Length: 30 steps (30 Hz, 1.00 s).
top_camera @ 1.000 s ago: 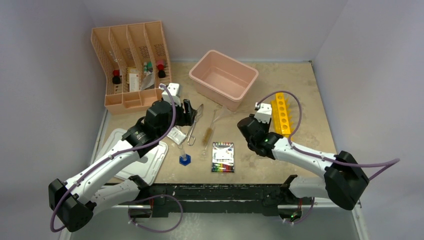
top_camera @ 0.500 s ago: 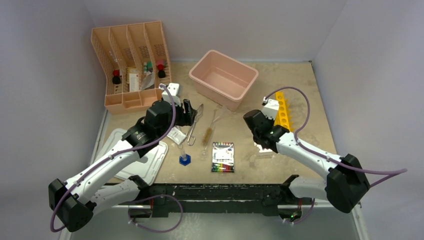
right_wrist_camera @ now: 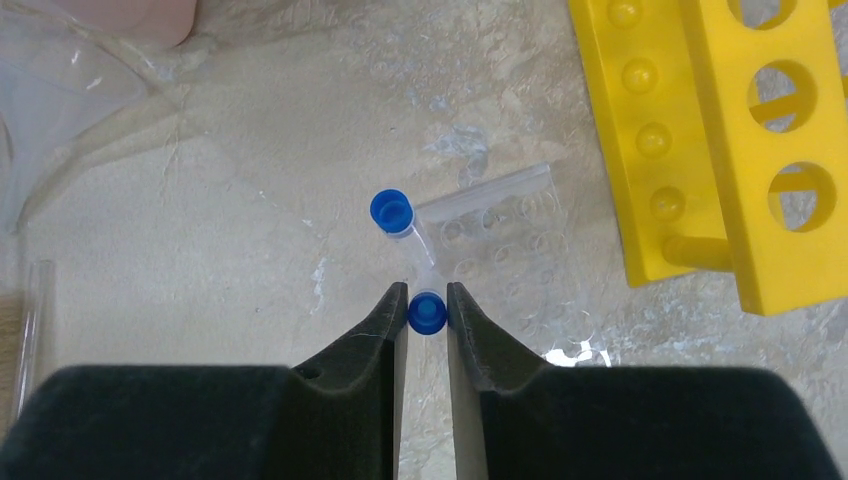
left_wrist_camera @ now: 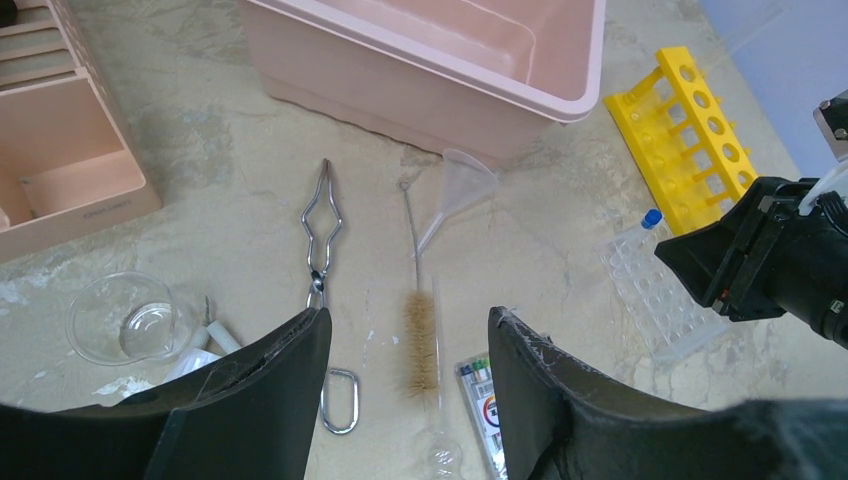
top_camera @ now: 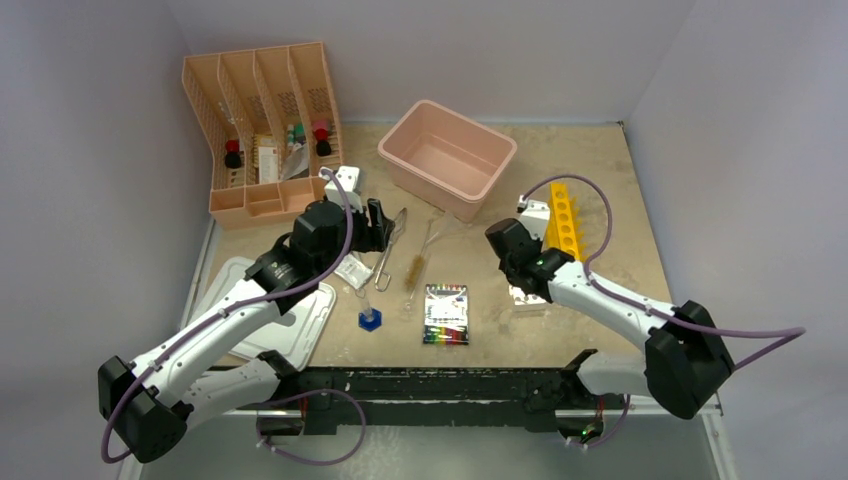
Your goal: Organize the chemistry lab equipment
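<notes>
Right wrist: clear tube rack (right_wrist_camera: 500,240) w/ blue-capped tubes (right_wrist_camera: 391,211) (seated, probably).

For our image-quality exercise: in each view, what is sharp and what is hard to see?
Top external: even light, soft shadows, clear tube rack barely shows. Left wrist: brown bristle brush sharp, own fingers dark. Right wrist: blue-capped tube crisp between fingertips.

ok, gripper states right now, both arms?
Left gripper: open, holding nothing.
Right gripper: closed on a blue-capped tube.
</notes>
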Tool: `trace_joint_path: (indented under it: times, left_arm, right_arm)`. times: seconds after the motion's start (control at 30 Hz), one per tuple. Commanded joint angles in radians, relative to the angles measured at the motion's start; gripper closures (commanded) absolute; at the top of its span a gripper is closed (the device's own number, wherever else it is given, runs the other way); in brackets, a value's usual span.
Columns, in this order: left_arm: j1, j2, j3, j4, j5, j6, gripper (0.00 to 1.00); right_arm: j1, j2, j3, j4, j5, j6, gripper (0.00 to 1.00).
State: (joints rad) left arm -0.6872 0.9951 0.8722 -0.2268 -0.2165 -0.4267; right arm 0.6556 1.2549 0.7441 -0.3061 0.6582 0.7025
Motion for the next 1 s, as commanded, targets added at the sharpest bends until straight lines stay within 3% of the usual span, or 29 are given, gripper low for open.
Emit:
trace_joint_path:
  times: [0.0,0.07,0.27,0.33,0.63,0.97]
  left_arm:
    - [0.003,-0.001,0.004,0.020,-0.003,0.008,0.42]
    - [0.003,-0.001,0.005,0.018,-0.003,0.009,0.42]
    - [0.002,-0.003,0.004,0.018,-0.004,0.011,0.42]
    - [0.002,-0.001,0.005,0.019,-0.004,0.011,0.42]
    - [0.003,0.000,0.004,0.018,-0.003,0.011,0.42]
    - [0.003,-0.004,0.004,0.020,0.002,0.015,0.41]
  right_arm:
    - [-0.007,0.016,0.019,0.043,0.016,-0.039,0.79]
    - [-0.009,0.032,0.032,0.037,0.025,-0.045,0.77]
    - [-0.013,0.025,0.050,0.067,0.018,-0.085,0.56]
    - [-0.025,0.031,0.062,0.080,0.018,-0.106,0.54]
    - [-0.111,0.133,0.112,0.163,-0.088,-0.213,0.57]
    - [-0.114,0.132,0.105,0.221,-0.105,-0.324,0.73]
